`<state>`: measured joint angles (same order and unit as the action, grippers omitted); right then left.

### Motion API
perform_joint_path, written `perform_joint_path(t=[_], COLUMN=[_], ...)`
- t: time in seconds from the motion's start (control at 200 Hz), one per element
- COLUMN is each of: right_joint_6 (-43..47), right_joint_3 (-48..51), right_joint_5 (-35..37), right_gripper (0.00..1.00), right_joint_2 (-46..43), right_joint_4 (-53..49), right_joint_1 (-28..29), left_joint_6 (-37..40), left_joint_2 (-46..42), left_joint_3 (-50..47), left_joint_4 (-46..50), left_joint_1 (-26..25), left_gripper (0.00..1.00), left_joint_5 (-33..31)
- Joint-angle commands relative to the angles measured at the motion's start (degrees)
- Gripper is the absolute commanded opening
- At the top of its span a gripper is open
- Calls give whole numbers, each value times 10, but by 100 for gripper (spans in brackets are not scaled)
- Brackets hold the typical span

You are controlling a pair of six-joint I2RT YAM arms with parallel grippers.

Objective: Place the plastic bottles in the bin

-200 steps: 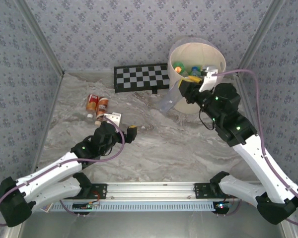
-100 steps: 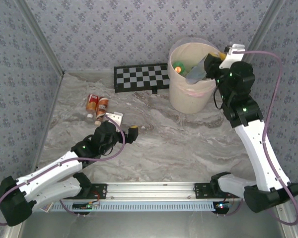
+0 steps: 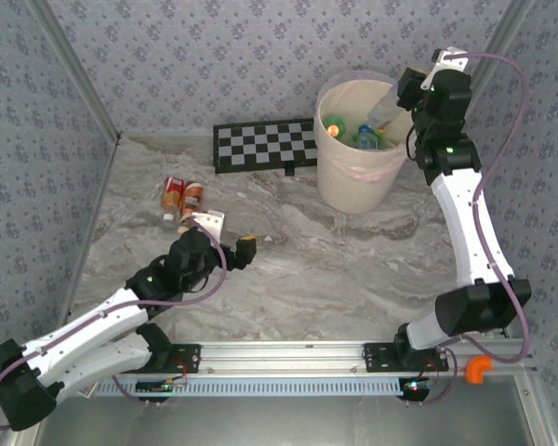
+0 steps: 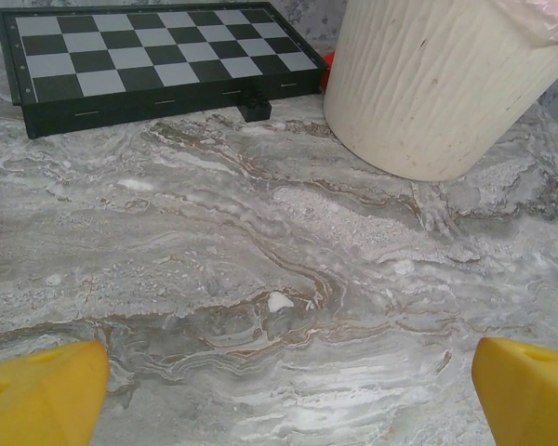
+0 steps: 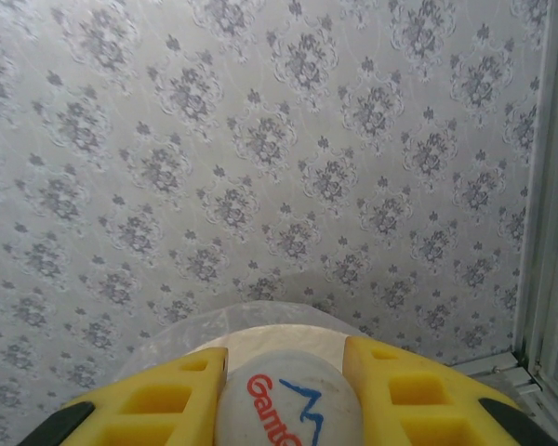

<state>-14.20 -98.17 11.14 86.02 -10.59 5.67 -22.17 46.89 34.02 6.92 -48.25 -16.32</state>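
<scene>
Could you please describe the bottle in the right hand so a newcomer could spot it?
Start at the large round cream plastic bin at the far right of the marble table. Above its rim, the right hand clamps a tilted clear plastic bottle. Unlike the bottles inside the bin, it hangs in mid-air.

Carried up from the near left side of the bin to above its far right rim: right pincer, clamped on a clear bottle. Swung toward the bench's far right corner.
</scene>
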Motion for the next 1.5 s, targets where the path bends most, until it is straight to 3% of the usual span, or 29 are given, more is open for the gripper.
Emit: perform_joint_path(t=[0.0,0.465,0.49,0.55,0.6,0.625,0.64,1.05,1.494], right_joint_6=[-11,-10,-10,-11,-11,-12,-12,-8,13], right_joint_3=[-26,-94,-96,-101,-108,-112,-113,-91,-164], right_joint_5=[-14,-65,-66,-68,-70,-71,-71,-55,-122], right_gripper=[27,30,37,64,79,96,100,100,99], right_joint_2=[21,110,112,116,118,119,119,76,155], right_joint_4=[-16,-126,-128,-135,-144,-150,-152,-136,-174], right_joint_1=[-10,-17,-17,-17,-17,-17,-17,0,38], left_joint_6=[-3,-7,-8,-7,-7,-6,-6,-11,-11], left_joint_2=[-10,-11,-11,-10,-10,-10,-11,-5,-27], left_joint_3=[3,3,3,3,4,5,5,3,-1], left_joint_4=[5,6,6,7,9,8,10,11,32], left_joint_1=[3,3,3,3,3,3,3,3,3], left_gripper=[100,100,100,100,100,100,100,100,100], left_joint_5=[-6,-3,-2,-2,-2,-3,-3,-6,-11])
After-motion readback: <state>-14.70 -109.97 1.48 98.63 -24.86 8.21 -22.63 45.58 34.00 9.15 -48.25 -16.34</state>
